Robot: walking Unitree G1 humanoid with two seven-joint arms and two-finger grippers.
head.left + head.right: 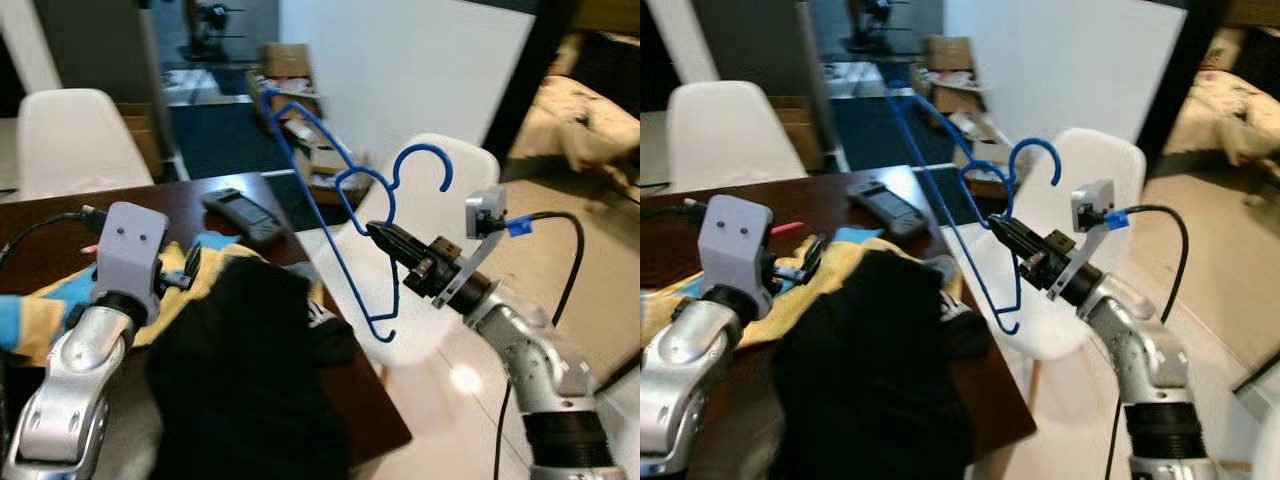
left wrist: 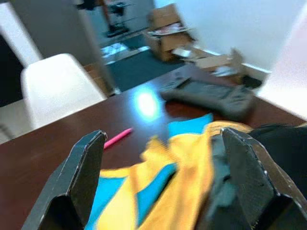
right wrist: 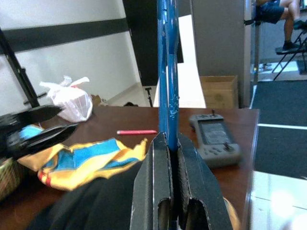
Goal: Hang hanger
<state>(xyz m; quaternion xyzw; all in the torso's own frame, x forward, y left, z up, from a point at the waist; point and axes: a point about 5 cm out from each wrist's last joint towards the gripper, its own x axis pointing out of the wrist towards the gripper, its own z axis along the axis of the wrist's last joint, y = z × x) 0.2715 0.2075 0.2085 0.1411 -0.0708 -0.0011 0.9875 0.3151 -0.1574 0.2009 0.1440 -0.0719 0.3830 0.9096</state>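
A blue plastic hanger (image 1: 330,190) hangs in the air past the table's right edge, its hook (image 1: 425,160) near a white chair back. My right gripper (image 1: 385,238) is shut on the hanger's frame just below the hook, seen edge-on in the right wrist view as a blue bar (image 3: 168,72) between the fingers (image 3: 156,182). My left gripper (image 1: 185,268) is open above a yellow and blue cloth (image 2: 163,187) on the dark wooden table (image 1: 60,240). A black garment (image 1: 245,370) lies heaped on the table's near right corner.
A grey handheld console (image 1: 243,215) and a pink pen (image 2: 117,137) lie on the table. White chairs stand at the far left (image 1: 75,140) and the right (image 1: 440,200). Cardboard boxes (image 1: 290,75) litter the floor beyond. A white plastic bag (image 3: 72,98) sits on the table.
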